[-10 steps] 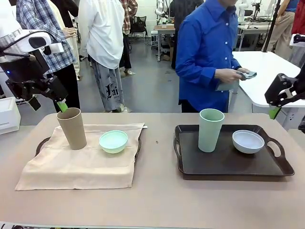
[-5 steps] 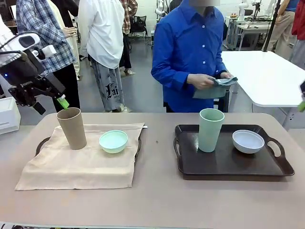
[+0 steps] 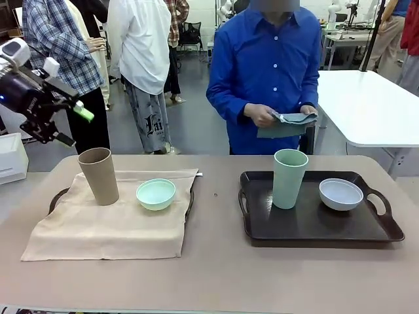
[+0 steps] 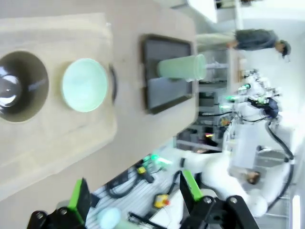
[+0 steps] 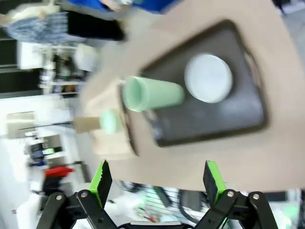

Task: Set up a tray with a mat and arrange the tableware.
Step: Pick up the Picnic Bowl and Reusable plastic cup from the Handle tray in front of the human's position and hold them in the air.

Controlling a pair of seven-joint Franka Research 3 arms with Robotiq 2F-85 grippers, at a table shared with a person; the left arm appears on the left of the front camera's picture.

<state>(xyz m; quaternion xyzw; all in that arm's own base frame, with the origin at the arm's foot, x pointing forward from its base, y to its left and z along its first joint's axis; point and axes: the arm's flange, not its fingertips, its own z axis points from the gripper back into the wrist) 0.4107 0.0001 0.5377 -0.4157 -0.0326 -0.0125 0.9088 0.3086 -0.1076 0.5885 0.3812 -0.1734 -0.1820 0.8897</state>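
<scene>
Off far-left corner of surface (image 3: 216,278), L pincer (image 3: 74,125) released, clear of tan cup (image 3: 99,176); R pincer (image 5: 157,183) released. Tray (image 3: 308,226) holds green cup (image 3: 289,180) & white bowl (image 3: 340,194).

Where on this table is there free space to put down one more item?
Free: the table strip between the beige mat and the dark tray, the mat's near half, the tray's near half. Crowded: the far halves, with the tan cup and mint-green bowl, pale green cup and white bowl.
</scene>
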